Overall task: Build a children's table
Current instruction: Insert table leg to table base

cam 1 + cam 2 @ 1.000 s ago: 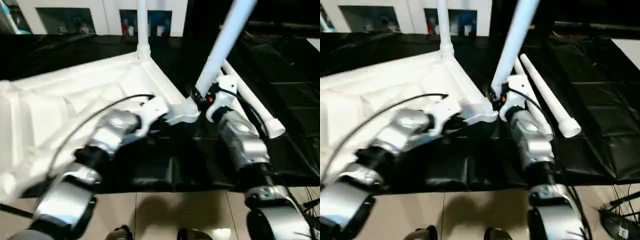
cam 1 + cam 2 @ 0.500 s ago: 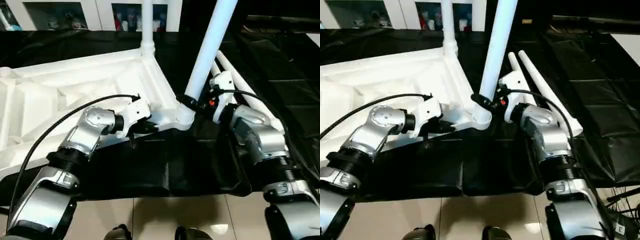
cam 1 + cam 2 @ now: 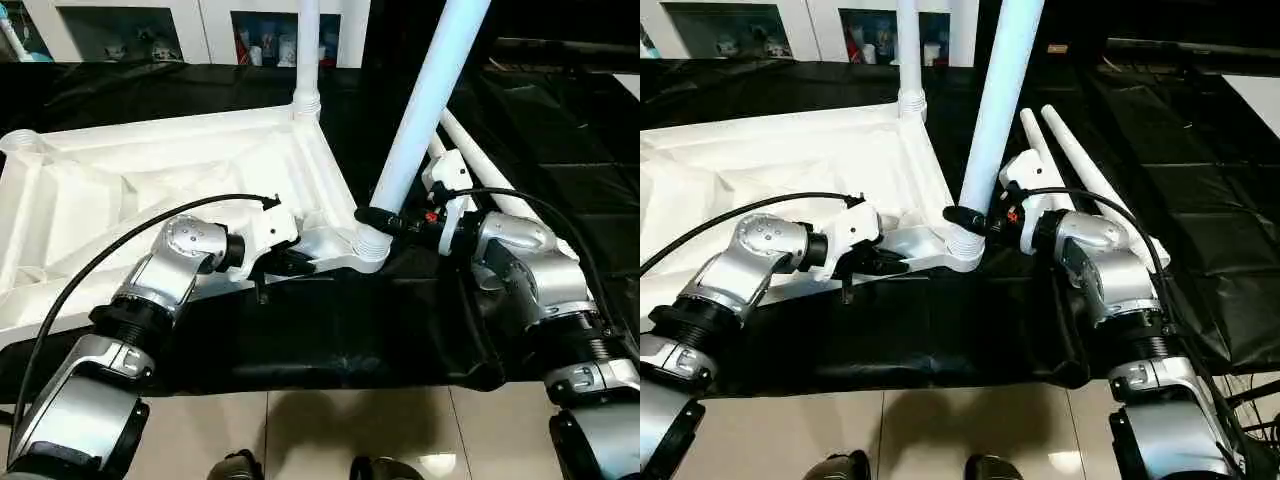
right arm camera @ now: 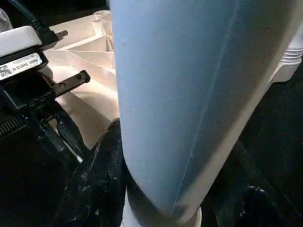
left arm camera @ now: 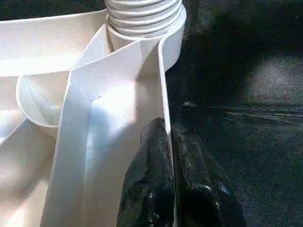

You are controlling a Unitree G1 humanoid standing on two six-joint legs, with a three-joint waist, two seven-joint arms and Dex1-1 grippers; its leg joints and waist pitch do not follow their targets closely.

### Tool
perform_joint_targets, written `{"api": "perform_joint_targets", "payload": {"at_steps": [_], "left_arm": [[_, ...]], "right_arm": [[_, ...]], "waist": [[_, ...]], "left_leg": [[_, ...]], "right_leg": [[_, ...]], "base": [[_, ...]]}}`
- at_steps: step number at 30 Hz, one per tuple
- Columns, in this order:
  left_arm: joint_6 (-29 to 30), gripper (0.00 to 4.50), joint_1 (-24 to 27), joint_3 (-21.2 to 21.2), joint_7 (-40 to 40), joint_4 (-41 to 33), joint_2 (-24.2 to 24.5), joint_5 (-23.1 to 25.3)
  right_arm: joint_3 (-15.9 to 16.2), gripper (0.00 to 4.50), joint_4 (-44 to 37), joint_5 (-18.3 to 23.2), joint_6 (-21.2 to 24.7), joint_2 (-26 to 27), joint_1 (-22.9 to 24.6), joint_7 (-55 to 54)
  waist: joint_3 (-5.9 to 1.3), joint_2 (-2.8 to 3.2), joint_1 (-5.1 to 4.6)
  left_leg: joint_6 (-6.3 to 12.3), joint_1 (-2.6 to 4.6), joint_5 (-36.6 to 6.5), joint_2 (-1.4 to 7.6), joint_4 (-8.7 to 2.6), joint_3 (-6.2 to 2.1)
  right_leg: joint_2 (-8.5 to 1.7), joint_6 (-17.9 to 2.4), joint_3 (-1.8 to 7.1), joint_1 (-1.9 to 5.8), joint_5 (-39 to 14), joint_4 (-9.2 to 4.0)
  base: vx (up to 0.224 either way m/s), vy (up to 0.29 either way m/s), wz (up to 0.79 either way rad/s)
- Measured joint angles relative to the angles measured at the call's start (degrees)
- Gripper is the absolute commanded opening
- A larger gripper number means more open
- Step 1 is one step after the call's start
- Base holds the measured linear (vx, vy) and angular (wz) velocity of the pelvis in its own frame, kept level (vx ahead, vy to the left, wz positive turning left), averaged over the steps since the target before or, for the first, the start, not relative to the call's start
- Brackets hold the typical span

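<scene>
The right pincer [image 3: 385, 220] is gripping a leg [image 3: 425, 105] in the top's [image 3: 150, 190] corner socket; the left pincer [image 5: 173, 156] is clamping the rim. Next: seating it straight.

Head cameras look down; wrist cameras sit close.

A black quilted sheet [image 3: 560, 150] covers the low surface, its front edge hanging toward the pale tiled floor [image 3: 330, 430]. On the sheet lies the white table top [image 3: 130, 190], underside up, ribs showing. Two loose white legs [image 3: 1080, 160] lie side by side on the sheet to its right, seemingly touching each other.
</scene>
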Motion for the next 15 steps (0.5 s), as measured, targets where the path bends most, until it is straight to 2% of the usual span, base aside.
{"api": "perform_joint_targets", "payload": {"at_steps": [5,9,15], "left_arm": [[-0.10,0.00,0.00,0.01,0.02,0.06,0.06,0.03],[-0.36,0.00,0.00,0.01,0.04,0.16,0.08,0.04],[-0.68,0.00,0.01,-0.32,-0.08,0.18,0.07,0.03]], "right_arm": [[-1.99,1.83,0.16,0.75,0.11,1.22,0.54,-1.21],[-5.11,1.83,0.42,3.95,1.69,1.70,2.72,-1.49],[-6.78,1.83,0.61,6.77,2.60,1.79,4.22,-1.71]], "waist": [[-0.01,-0.01,0.00],[-0.01,-0.01,0.13],[0.00,0.00,0.36]], "left_leg": [[0.00,-0.02,0.00,0.01,0.08,0.00],[0.01,-0.06,0.00,0.01,0.13,0.00],[0.01,-0.06,0.00,0.06,0.27,-0.01]], "right_leg": [[0.00,-0.01,0.01,0.00,0.01,0.05],[0.00,-0.02,0.00,-0.01,0.01,0.07],[0.00,-0.02,-0.02,-0.04,0.01,0.24]], "base": [[0.000,0.000,0.00],[0.000,0.000,0.00],[0.000,0.000,0.00]]}}
